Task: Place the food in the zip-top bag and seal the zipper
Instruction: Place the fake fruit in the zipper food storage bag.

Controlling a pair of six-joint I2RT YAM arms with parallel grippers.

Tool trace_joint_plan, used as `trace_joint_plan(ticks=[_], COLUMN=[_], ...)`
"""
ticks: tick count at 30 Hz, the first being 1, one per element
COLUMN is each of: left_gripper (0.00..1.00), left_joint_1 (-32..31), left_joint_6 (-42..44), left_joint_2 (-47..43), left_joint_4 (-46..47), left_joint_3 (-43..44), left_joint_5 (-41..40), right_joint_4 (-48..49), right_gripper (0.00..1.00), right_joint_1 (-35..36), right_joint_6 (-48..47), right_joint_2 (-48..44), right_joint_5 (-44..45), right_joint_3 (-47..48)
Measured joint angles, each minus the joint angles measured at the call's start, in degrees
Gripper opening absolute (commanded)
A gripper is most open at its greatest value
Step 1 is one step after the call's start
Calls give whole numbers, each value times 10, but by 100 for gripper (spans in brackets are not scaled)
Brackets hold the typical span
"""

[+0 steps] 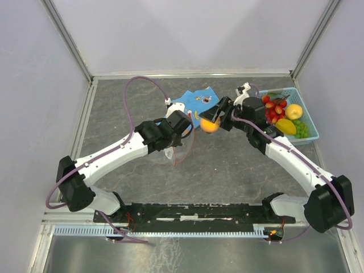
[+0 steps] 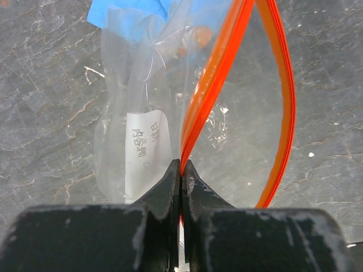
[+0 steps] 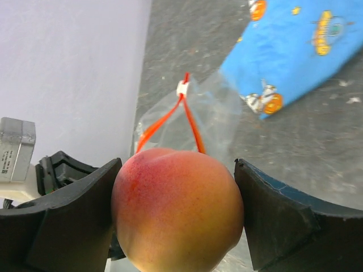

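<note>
My left gripper (image 1: 186, 128) (image 2: 181, 165) is shut on the red-orange zipper (image 2: 211, 85) of the clear zip-top bag (image 2: 142, 113). It holds the bag's mouth open in a loop above the table. The bag hangs under the left wrist in the top view (image 1: 169, 152). My right gripper (image 1: 215, 119) (image 3: 177, 165) is shut on a round orange-red fruit (image 3: 178, 212) (image 1: 209, 125), held in the air just right of the left gripper. In the right wrist view the bag (image 3: 212, 110) and its white slider (image 3: 182, 88) lie beyond the fruit.
A light-blue basket (image 1: 310, 122) at the right back holds red fruits (image 1: 274, 108), a yellow lemon (image 1: 293, 111) and green grapes (image 1: 301, 129). A blue patterned cloth (image 1: 199, 101) (image 3: 295, 51) lies behind the grippers. Walls close in the table on three sides.
</note>
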Motion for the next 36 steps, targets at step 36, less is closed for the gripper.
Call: trace_joint_plan(ticks=[36], left_gripper=[3], left_joint_1=[31], left_joint_6=[-80], left_joint_2=[-85], left_joint_4=[113], left_joint_3=[-59], left_joint_5=[138], right_joint_4=[86], right_gripper=[76], right_joint_1=[149], right_joint_6=[38], right_joint_2=[121], right_joint_5=[80], right_joint_3=[-50])
